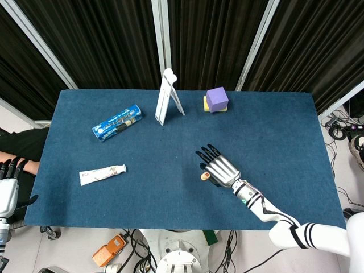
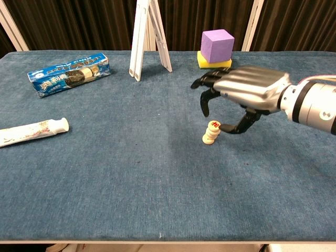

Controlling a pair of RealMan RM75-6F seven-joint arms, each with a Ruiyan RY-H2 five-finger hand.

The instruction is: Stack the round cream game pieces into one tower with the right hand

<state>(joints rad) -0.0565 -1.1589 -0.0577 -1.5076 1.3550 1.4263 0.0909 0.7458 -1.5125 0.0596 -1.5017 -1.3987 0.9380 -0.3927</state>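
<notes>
A short tower of round cream game pieces stands on the blue table, its top piece marked in red. In the head view the tower shows just left of my right hand. My right hand hovers over and to the right of the tower with its fingers lifted and spread. The thumb tip lies close beside the top piece, and nothing is held. My left hand hangs off the table's left edge with its fingers apart, holding nothing.
A blue biscuit packet and a white tube lie at the left. A white folding stand rises at the back middle. A purple cube sits on a yellow sponge behind my right hand.
</notes>
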